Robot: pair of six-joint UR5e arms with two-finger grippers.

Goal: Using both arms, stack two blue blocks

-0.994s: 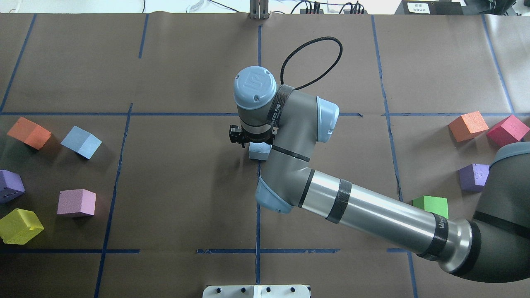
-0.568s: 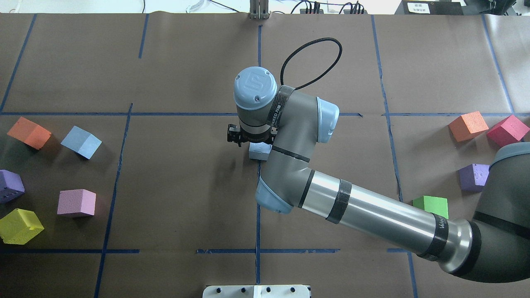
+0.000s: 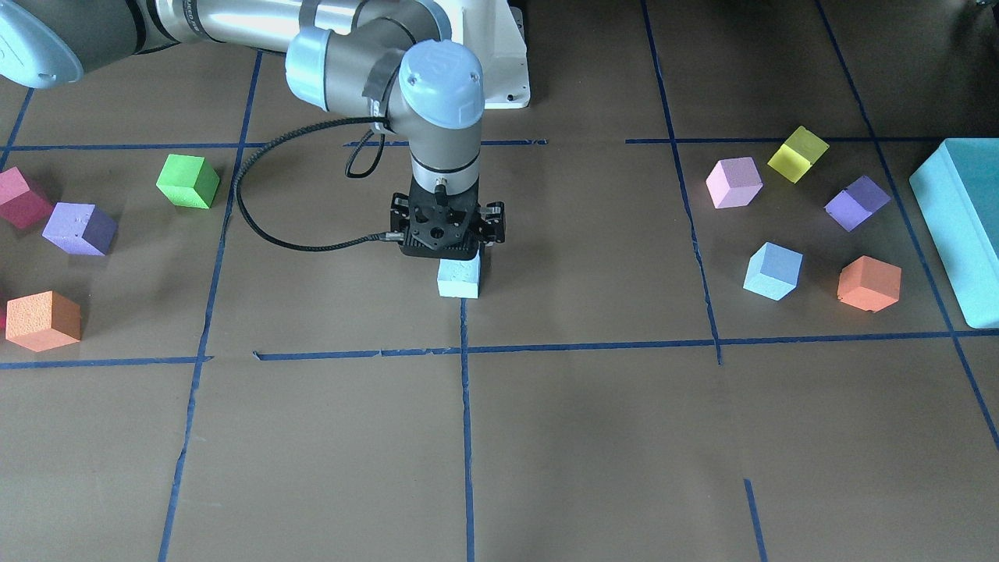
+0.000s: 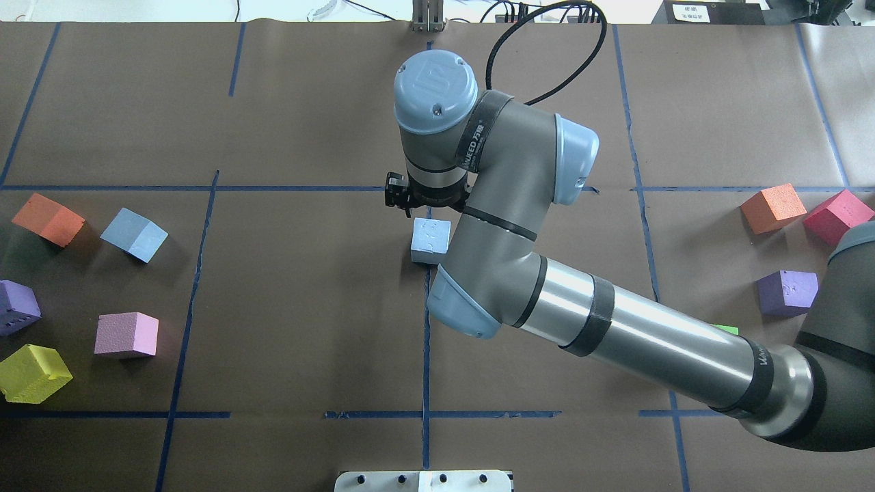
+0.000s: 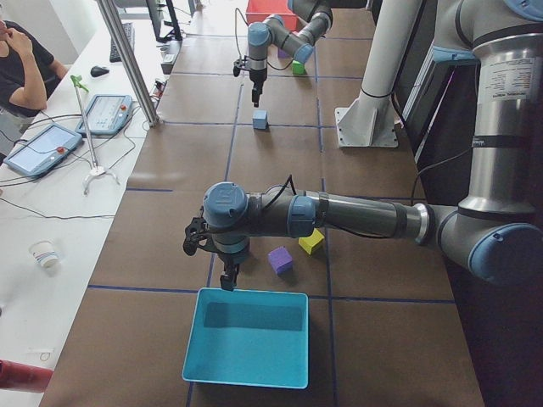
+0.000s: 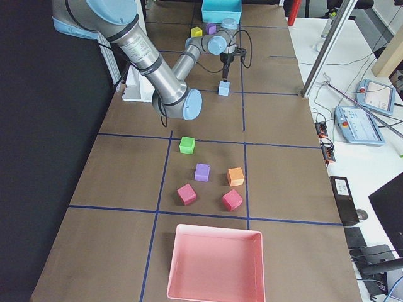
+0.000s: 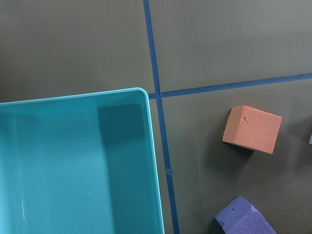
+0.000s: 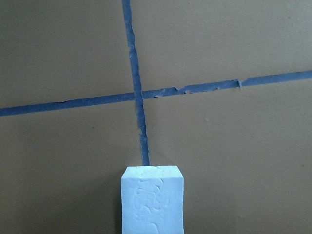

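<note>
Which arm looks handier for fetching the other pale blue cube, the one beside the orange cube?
Left. The left gripper hangs at that end of the table, near the loose blue block; the right gripper is over the centre block, farther away.

Brown paper [image 4: 307, 307] crossed by blue tape lines [image 4: 425, 369] covers the table. At the overhead view's left lie an orange cube [image 4: 48, 219], a purple cube [image 4: 17, 307], a pink cube [image 4: 126, 335] and a yellow cube [image 4: 33, 372], well apart. At its right sit a second orange cube [image 4: 772, 208], a crimson cube [image 4: 837, 215], a second purple cube [image 4: 787, 292] and a green cube [image 3: 187, 181]. A teal box [image 5: 251, 292] stands beyond the left group, a pink tray [image 6: 217, 264] beyond the right.
</note>
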